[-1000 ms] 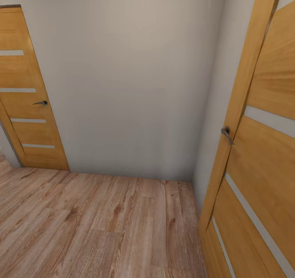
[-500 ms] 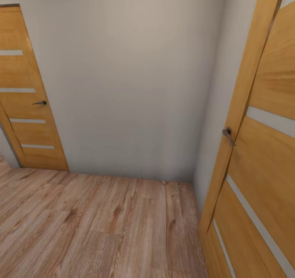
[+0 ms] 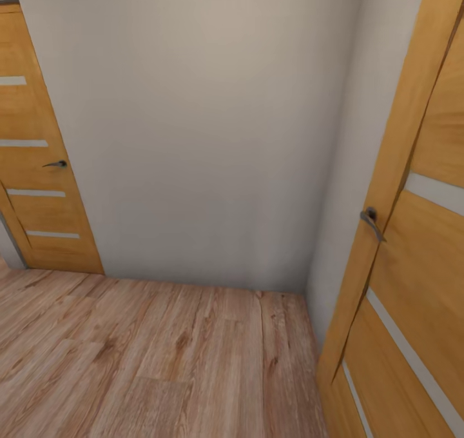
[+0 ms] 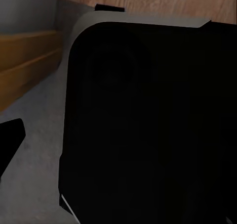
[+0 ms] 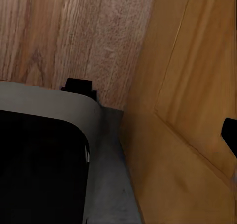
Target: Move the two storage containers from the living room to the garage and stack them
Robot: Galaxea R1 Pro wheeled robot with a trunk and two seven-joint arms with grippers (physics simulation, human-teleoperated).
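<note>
Compared with a second ago, the whole head view has shifted: the left door (image 3: 38, 160) sits further toward the left edge and the right door (image 3: 412, 231) has slid rightward, its lever handle (image 3: 372, 222) lower in the picture. That is camera motion as the robot travels, not movement of the doors. A plain wall (image 3: 206, 122) faces the robot, with light wood plank floor (image 3: 161, 360) in front of it.

Neither storage container can be seen from here, so their whereabouts cannot be told, though grey floor shows beside the robot's base; the robot is judged to be in transit along a corridor.

The left wrist view looks onto a dark rounded part of the robot's own body (image 4: 148, 125); the right wrist view shows the same kind of body (image 5: 39, 159) just beside a wooden door panel (image 5: 187, 110). Whether either hand is open, closed or gripping anything cannot be told.

To do this step well, the base should probably turn away from the blind corner, keeping its right flank apart from the near door.
</note>
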